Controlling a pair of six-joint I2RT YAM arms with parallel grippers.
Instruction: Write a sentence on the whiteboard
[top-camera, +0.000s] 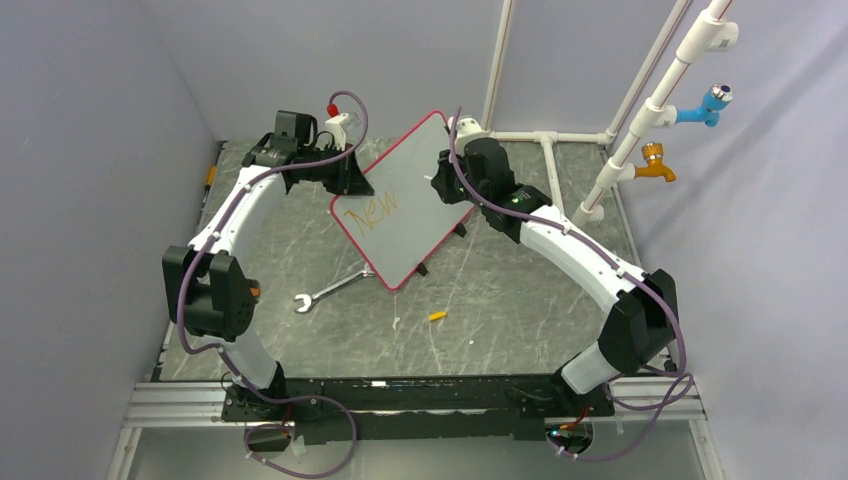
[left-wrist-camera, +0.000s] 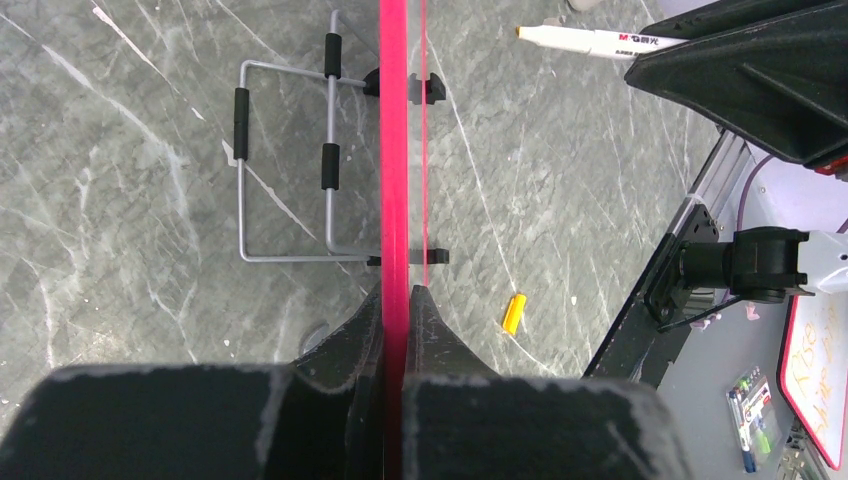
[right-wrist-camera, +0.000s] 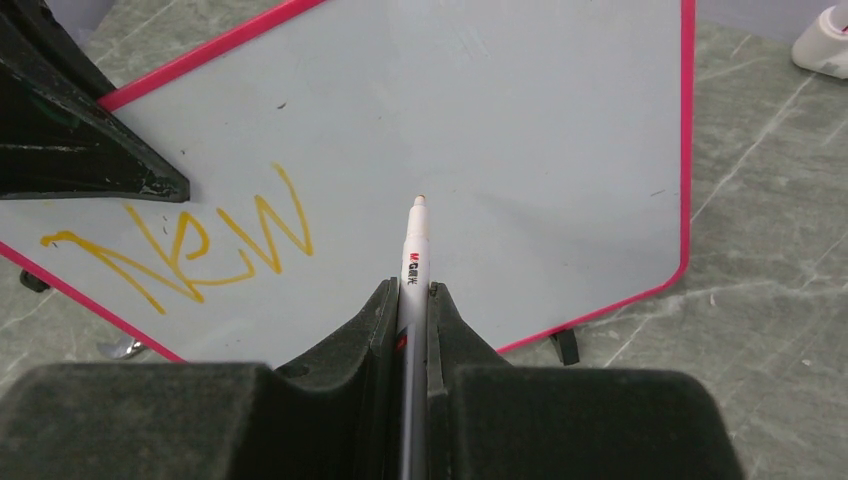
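A: Where's the board (top-camera: 405, 215)?
B: Centre of the top view, tilted, long side running lower left to upper right. The left end effector (left-wrist-camera: 396, 300) pinches its red edge.
A: And the right end effector (right-wrist-camera: 412, 300)?
B: Clamped on the marker (right-wrist-camera: 414, 245), its arm arching in from lower right. The marker points left at bare white just right of "New" (right-wrist-camera: 200, 245), the only 1 word written. Tip contact: cannot tell.

Left arm (top-camera: 232, 215): rising from near-left base, elbow bent, forearm arched inward toward centre. Left gripper (left-wrist-camera: 397, 292): jaws clamped on red edge of whiteboard (left-wrist-camera: 394, 150). Right arm (top-camera: 580, 255): mirrored arch from near-right base, wrist angled inward. Right gripper (right-wrist-camera: 413, 292): jaws closed on marker (right-wrist-camera: 416, 235), tip pointing forward from between fingers.
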